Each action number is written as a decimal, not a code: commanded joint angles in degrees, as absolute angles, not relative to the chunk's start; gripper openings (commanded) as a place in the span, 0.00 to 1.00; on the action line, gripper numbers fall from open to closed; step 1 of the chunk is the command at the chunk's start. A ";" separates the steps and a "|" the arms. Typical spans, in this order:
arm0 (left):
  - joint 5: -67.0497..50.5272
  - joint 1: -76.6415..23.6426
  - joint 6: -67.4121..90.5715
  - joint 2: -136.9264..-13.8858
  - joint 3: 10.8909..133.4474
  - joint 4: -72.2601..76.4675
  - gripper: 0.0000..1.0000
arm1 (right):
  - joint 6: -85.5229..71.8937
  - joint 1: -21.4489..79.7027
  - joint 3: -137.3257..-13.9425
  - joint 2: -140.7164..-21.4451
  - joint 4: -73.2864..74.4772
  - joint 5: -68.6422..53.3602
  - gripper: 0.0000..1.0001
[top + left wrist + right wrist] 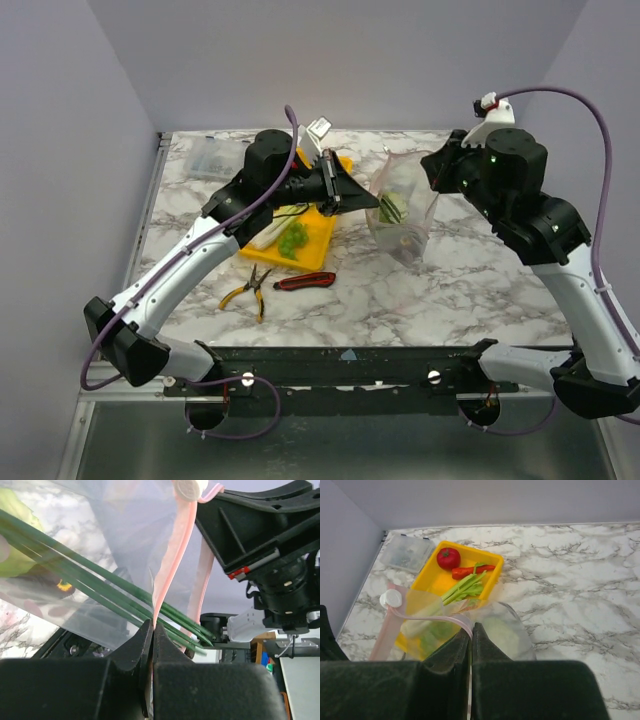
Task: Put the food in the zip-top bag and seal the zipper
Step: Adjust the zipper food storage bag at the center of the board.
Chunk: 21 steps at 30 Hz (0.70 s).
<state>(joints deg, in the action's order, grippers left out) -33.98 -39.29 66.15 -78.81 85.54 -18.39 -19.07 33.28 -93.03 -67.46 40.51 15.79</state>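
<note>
Closest to the lens, left jaws are seen clamped shut on the pink zipper point(170, 565), right jaws likewise pinched on it, the zip-top bag point(420, 215) hung between them above the bench point(480, 290), judged light, floppy, slippery film, best gripped by the stiffer strip.

In the top view, much of the yellow tray point(318, 240) is covered by the left gripper point(374, 203) and its arm, and what lies in the clear box point(205, 155) is too small to be told. The contents of the zip-top bag point(408, 220) show in the left wrist view, long green stalks among them. The white round piece point(189, 487) on the zipper point(172, 555) is cut off by the left wrist view's top edge.
</note>
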 commanded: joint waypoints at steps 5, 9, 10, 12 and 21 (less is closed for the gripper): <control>-38.57 -39.02 66.67 -81.57 76.44 -10.27 0.00 | -20.34 33.13 -88.66 -67.51 49.14 17.07 0.14; -38.87 -38.85 67.06 -81.78 74.01 -8.95 0.00 | -20.59 33.13 -94.12 -69.96 56.36 16.24 0.22; -39.08 -38.90 67.50 -81.67 73.55 -8.07 0.00 | -20.91 33.11 -95.63 -70.61 58.06 15.65 0.27; -39.20 -38.86 67.85 -81.34 73.66 -7.81 0.00 | -21.62 33.13 -99.47 -71.64 61.33 13.96 0.35; -38.84 -38.85 67.82 -79.76 74.77 -9.05 0.00 | -22.30 33.94 -116.46 -77.05 69.17 -4.01 0.47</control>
<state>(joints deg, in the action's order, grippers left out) -37.12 -38.96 67.37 -82.26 73.19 -11.55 -22.06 33.28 -113.54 -75.16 64.27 8.91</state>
